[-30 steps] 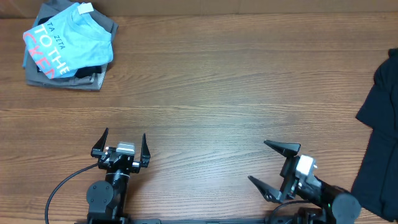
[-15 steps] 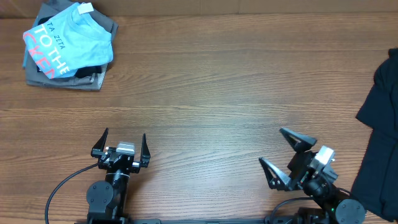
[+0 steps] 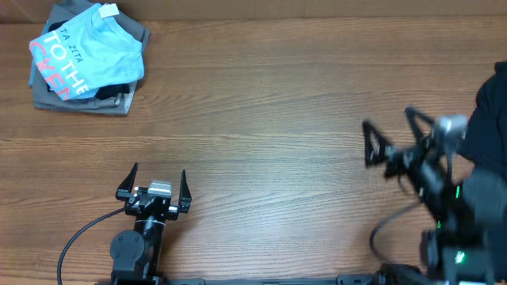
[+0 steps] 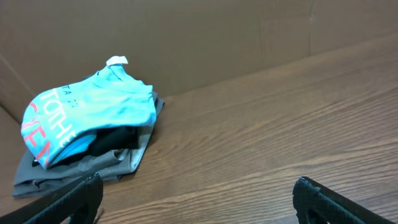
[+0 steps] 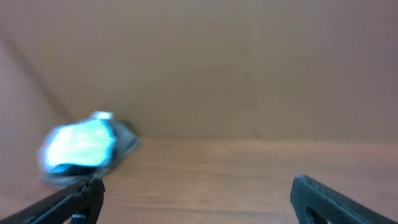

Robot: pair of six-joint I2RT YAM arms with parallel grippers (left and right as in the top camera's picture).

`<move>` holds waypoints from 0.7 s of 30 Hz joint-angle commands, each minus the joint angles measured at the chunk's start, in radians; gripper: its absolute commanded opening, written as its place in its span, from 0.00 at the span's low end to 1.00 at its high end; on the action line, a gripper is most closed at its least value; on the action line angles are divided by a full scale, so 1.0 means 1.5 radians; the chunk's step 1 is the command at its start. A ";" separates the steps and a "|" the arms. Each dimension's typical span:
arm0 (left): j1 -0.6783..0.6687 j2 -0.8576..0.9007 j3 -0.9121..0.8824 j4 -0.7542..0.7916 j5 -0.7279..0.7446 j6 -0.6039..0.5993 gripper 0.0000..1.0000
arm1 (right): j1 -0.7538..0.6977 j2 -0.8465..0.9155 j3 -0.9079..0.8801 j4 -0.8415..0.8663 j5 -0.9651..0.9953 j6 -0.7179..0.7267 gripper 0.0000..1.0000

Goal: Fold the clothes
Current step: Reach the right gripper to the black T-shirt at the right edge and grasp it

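**End effectors.** Your left end effector [image 3: 158, 172] sits low in the frame, left of centre. Its jaws are spread wide and hold nothing. Your right end effector [image 3: 392, 133] is at mid-right, also fully spread and empty, with its arm overlapping the dark cloth. The right wrist view is blurred and does not show the garment.

**Task item, handling (judgement).** The black shirt [image 3: 495, 103] should be light, limp and unable to hold a shape. It will probably drape and drag across the wooden tabletop [image 3: 277, 119] rather than lift as a sheet. Pinch one layer at an edge or corner, ideally a shoulder or the hem. Plan on using both end effectors, because a single grip would bunch it.

**Task item, appearance.** It is plain matte black and rumpled, lying along the right edge of the frame and cut off by it. No collar, tag or sleeve can be made out.

**Far field.** At upper left, well apart, a light blue tee [image 3: 87, 51] tops the grey folded garments [image 3: 119, 103]. Neither is your concern.
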 commanded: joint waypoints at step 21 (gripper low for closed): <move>0.007 -0.008 -0.002 0.000 -0.005 0.003 1.00 | -0.116 0.603 0.407 -0.210 0.349 -0.146 1.00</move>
